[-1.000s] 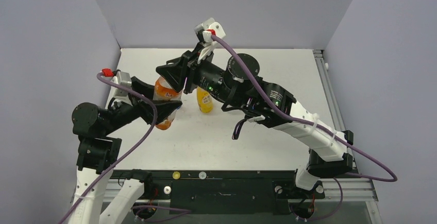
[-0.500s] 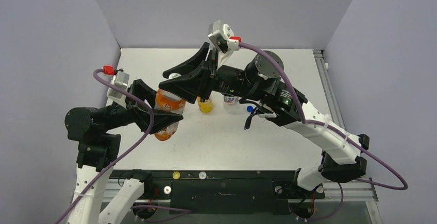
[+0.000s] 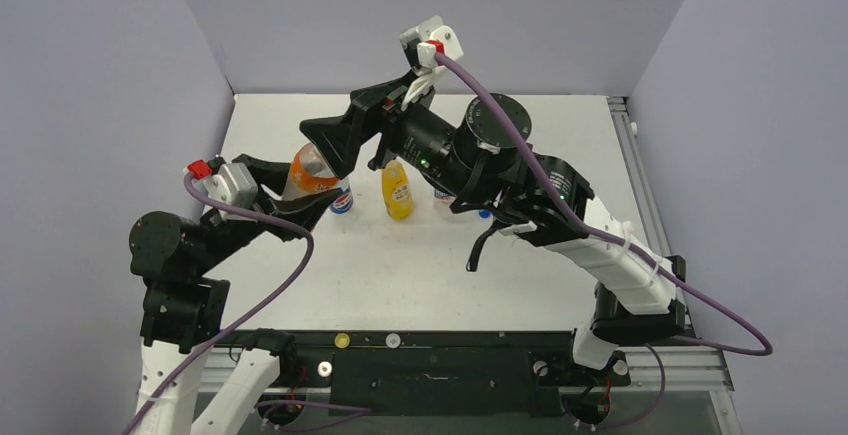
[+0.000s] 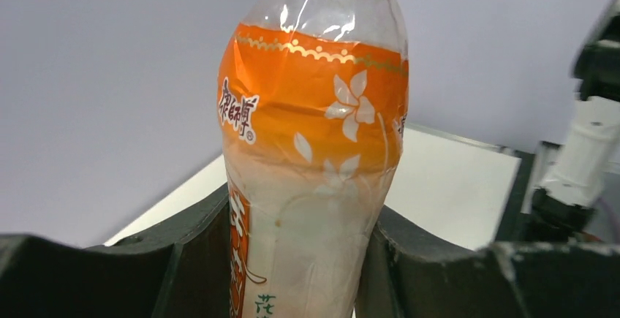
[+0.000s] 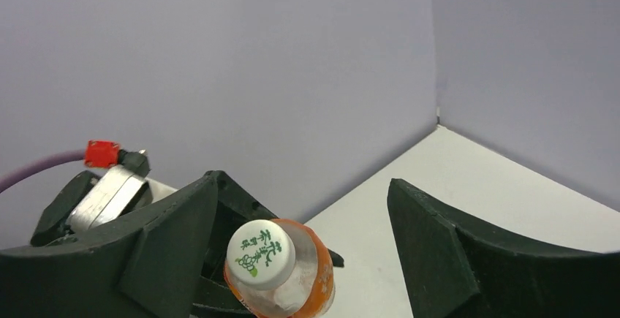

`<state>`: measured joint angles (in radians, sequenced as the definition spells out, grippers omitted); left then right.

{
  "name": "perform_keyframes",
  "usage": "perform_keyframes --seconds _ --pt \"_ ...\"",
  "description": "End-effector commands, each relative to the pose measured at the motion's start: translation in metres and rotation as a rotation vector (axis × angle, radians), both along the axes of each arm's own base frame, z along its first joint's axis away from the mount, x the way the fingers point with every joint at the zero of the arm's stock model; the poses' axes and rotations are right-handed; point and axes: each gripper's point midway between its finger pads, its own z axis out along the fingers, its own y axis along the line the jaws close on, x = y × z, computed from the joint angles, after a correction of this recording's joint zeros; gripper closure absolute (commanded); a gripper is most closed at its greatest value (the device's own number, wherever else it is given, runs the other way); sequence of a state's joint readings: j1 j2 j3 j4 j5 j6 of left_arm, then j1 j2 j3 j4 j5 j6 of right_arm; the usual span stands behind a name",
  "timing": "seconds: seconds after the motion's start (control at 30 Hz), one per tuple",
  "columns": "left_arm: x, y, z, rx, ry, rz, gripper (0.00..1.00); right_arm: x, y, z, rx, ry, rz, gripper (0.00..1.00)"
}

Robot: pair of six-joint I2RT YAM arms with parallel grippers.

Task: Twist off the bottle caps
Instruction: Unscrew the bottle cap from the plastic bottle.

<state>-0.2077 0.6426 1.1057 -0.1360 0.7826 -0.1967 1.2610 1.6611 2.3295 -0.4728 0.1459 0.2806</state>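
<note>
Jaws of the right gripper [image 5: 301, 208], clamped moments ago, now stand wide either side of the white cap [image 5: 260, 254], still on the orange bottle [image 4: 314, 113] clenched in the left gripper [image 4: 303, 274].

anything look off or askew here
The clear plastic bottle with the orange label is pinched in the left end effector, leaning rather than upright, its wall looking creased. Its white round cap is still on. The yellow juice bottle stands upright.

Bare table [image 3: 420, 280] along near edge, right arm [image 3: 500, 165] crossing above yellow bottle [image 3: 397, 193], walls [image 3: 430, 15] on three sides
</note>
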Motion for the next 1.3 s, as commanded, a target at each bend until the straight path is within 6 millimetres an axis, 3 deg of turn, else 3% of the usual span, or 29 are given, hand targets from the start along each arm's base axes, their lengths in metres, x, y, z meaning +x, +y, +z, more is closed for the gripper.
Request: perform_keyframes --seconds 0.0,0.3,0.33,0.77,1.07,1.27 --pt "0.038 0.029 -0.005 0.092 -0.114 0.254 1.0 0.031 -0.005 -0.035 -0.121 0.061 -0.221 0.18" --pt "0.05 0.029 -0.007 0.119 -0.121 0.266 1.0 0.057 -0.007 -0.039 -0.094 0.054 -0.229 0.17" --pt "0.049 0.027 -0.005 0.115 -0.132 0.258 1.0 0.062 -0.005 -0.046 -0.106 0.058 -0.212 0.17" --pt "0.061 0.03 -0.021 0.158 -0.127 0.288 1.0 0.079 -0.006 -0.064 -0.121 0.078 -0.19 0.16" --pt "0.058 0.031 -0.013 0.141 -0.111 0.292 1.0 0.077 -0.019 -0.053 -0.05 0.114 -0.195 0.15" --pt "0.054 0.035 -0.016 0.134 -0.098 0.314 1.0 0.065 -0.007 -0.05 0.021 0.155 -0.114 0.17"
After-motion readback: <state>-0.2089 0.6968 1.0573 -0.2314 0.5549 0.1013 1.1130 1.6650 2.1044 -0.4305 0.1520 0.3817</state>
